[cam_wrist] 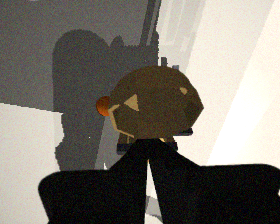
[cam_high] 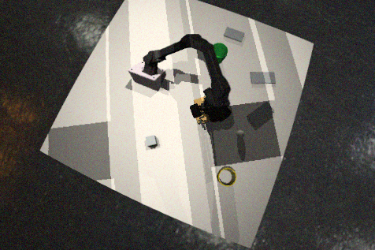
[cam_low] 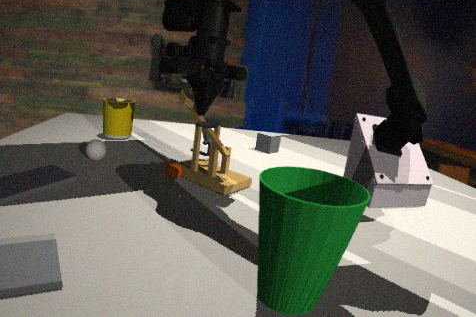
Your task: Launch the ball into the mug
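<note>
The wooden catapult (cam_low: 216, 165) (cam_high: 200, 102) stands mid-table, and its round spoon (cam_wrist: 156, 102) fills the wrist view. My gripper (cam_low: 202, 109) (cam_wrist: 146, 137) is shut, with nothing between the fingers. Its tips point straight down at the top of the catapult's arm, just behind the spoon. A small orange ball (cam_low: 174, 170) (cam_wrist: 103, 105) lies on the table against the catapult's base. A white ball (cam_low: 95, 149) (cam_high: 240, 132) lies apart, toward the yellow mug (cam_low: 119, 117) (cam_high: 227, 176). The mug stands upright near the table's edge.
A tall green cup (cam_low: 307, 239) (cam_high: 220, 51) stands near the exterior camera. A small grey cube (cam_low: 268, 142) (cam_high: 151, 141) and flat grey slabs (cam_high: 234, 34) (cam_high: 262, 77) (cam_low: 27, 264) lie on the table. The arm's white base (cam_low: 395, 169) (cam_high: 146, 74) stands beside them.
</note>
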`<state>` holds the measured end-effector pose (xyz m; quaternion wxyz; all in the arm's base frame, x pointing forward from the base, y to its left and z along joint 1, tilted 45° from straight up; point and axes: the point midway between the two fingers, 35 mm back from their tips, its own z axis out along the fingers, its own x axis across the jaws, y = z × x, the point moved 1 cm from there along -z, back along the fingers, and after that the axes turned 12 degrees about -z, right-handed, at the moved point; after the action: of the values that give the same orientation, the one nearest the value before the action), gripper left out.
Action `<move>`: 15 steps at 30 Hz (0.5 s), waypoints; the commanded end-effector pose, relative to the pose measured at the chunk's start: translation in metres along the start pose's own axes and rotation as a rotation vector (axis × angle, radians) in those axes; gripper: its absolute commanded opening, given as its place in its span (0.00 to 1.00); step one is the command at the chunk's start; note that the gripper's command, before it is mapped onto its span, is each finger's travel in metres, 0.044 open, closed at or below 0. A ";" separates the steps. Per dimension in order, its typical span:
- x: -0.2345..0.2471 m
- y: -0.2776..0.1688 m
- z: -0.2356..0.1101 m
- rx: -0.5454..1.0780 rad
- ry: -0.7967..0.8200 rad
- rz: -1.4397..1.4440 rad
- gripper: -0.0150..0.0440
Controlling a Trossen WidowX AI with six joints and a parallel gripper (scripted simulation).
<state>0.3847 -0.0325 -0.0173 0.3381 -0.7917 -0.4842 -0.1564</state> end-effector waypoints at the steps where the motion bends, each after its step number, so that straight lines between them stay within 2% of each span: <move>1: -0.002 0.004 0.007 0.005 0.004 0.009 0.25; 15: -0.004 0.014 0.025 0.005 0.005 0.008 0.25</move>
<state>0.3923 -0.0239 -0.0369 0.3393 -0.7914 -0.4838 -0.1563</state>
